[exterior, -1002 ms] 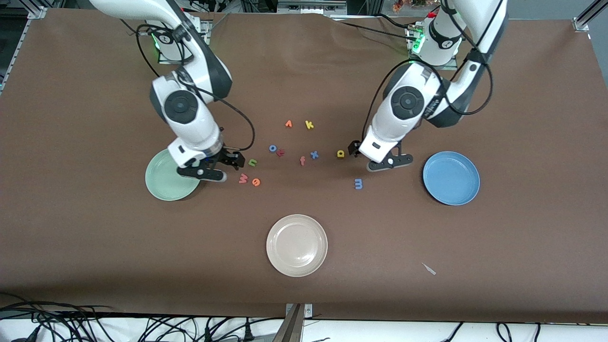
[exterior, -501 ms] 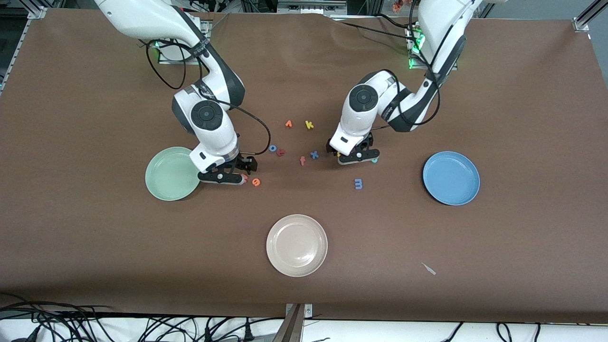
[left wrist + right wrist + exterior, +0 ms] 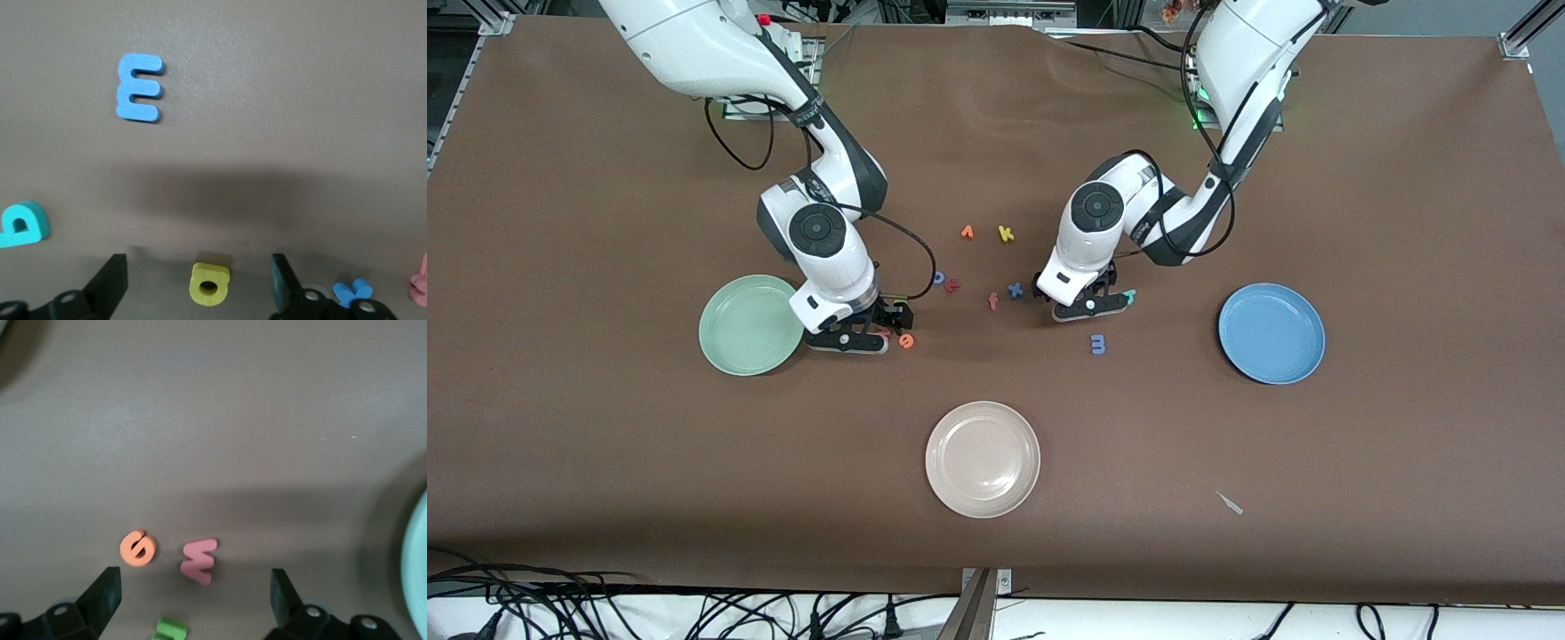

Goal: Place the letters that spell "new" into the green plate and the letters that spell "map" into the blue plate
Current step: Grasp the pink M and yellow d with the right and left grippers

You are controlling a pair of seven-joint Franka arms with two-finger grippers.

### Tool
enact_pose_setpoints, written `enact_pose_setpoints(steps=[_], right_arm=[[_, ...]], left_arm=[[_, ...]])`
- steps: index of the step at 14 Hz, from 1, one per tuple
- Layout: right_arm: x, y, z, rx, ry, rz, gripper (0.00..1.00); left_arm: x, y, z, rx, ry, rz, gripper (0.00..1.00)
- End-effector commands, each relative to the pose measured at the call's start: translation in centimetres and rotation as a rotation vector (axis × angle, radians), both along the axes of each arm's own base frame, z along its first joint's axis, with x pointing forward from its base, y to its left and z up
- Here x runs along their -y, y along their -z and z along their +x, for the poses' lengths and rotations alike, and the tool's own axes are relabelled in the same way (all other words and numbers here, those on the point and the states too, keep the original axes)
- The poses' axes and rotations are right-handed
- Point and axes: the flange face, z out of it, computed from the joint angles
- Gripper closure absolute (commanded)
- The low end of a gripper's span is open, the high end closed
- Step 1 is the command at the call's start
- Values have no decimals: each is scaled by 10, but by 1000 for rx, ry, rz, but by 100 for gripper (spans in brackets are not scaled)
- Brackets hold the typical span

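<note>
My left gripper [image 3: 198, 285] is open and low over the table, its fingers [image 3: 110, 283] straddling the yellow "a" [image 3: 209, 283] without touching it. The blue "m" [image 3: 139, 87] and teal "p" [image 3: 23, 225] lie close by. My right gripper [image 3: 193, 597] is open over the salmon "w" [image 3: 199, 561] and green "n" [image 3: 170, 630], with the orange "e" [image 3: 138, 548] just beside them. In the front view the right gripper [image 3: 871, 327] stands next to the green plate [image 3: 734, 324]. The left gripper [image 3: 1082, 300] is some way from the blue plate [image 3: 1272, 333]. Both plates hold nothing.
A beige plate [image 3: 983, 459] sits nearer the front camera, midway along the table. Other letters lie between the grippers: blue "o" [image 3: 939, 277], salmon "f" [image 3: 993, 301], blue "x" [image 3: 1015, 290], yellow "k" [image 3: 1006, 234] and an orange one [image 3: 967, 232]. A small pale scrap [image 3: 1230, 503] lies near the front edge.
Both arms have come in and down. The right gripper moved from the green plate's edge to over the "w" and "n". The left gripper moved toward the middle, onto the "a".
</note>
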Motion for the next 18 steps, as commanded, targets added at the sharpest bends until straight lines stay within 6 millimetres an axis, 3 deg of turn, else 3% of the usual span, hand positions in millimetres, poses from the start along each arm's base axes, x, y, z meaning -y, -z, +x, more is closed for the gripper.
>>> enact_pose_setpoints(steps=[1, 6, 10, 14, 18], right_arm=[[3, 13, 4, 21, 0, -3, 2], [1, 33, 2, 22, -4, 16, 4], [3, 36, 2, 22, -4, 13, 9], [3, 37, 1, 21, -10, 8, 18], [3, 39, 0, 23, -21, 1, 31]], left_arm=[[11, 4, -1, 21, 35, 7, 16], [15, 6, -7, 15, 39, 12, 34], [16, 8, -9, 11, 40, 13, 47], [15, 9, -11, 5, 41, 20, 62], [17, 16, -16, -8, 41, 25, 69]])
